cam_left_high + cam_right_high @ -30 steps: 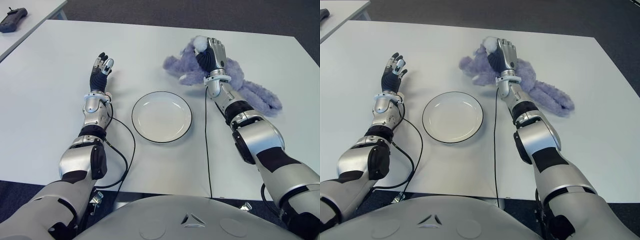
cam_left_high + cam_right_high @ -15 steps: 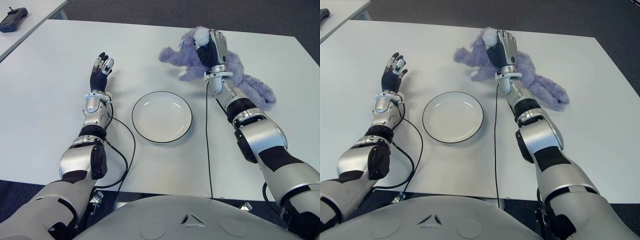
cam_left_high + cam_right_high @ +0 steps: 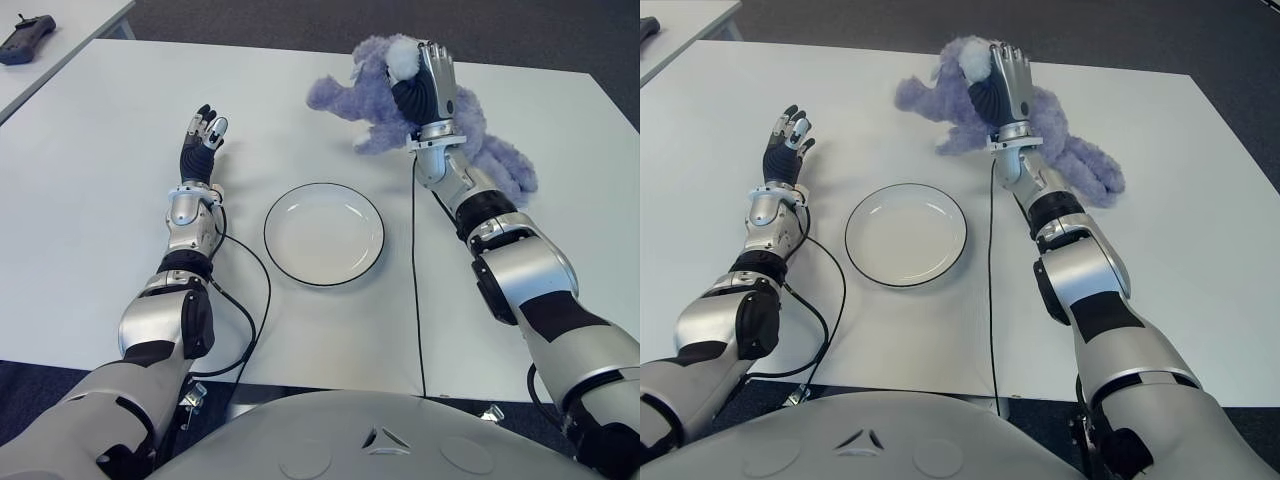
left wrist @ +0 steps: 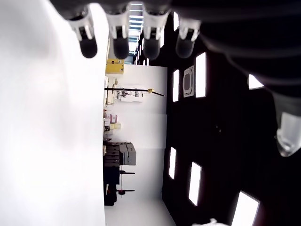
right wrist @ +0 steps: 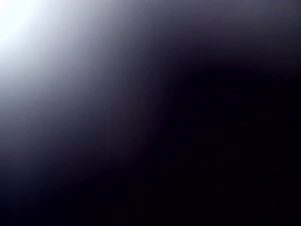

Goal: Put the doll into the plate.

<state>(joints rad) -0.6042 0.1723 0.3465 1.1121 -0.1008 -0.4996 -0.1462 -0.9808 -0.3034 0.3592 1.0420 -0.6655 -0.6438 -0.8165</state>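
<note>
A purple plush doll (image 3: 372, 100) with a white patch on its head is lifted at its head end behind and to the right of the plate; its legs (image 3: 500, 165) still trail on the table. My right hand (image 3: 428, 95) is shut on the doll's head. The white plate (image 3: 323, 233) with a dark rim lies empty in the middle of the white table (image 3: 100, 200). My left hand (image 3: 203, 132) shows to the left of the plate with fingers spread, holding nothing. The right wrist view is dark, covered by the doll.
A dark handheld device (image 3: 26, 38) lies on a second table at the far left. Black cables (image 3: 250, 300) run along both arms near the table's front edge. The table's right edge is well away from the doll's legs.
My right hand has risen and shifted slightly left with the doll; the doll's head and arms have come up off the table. The left hand has not moved.
</note>
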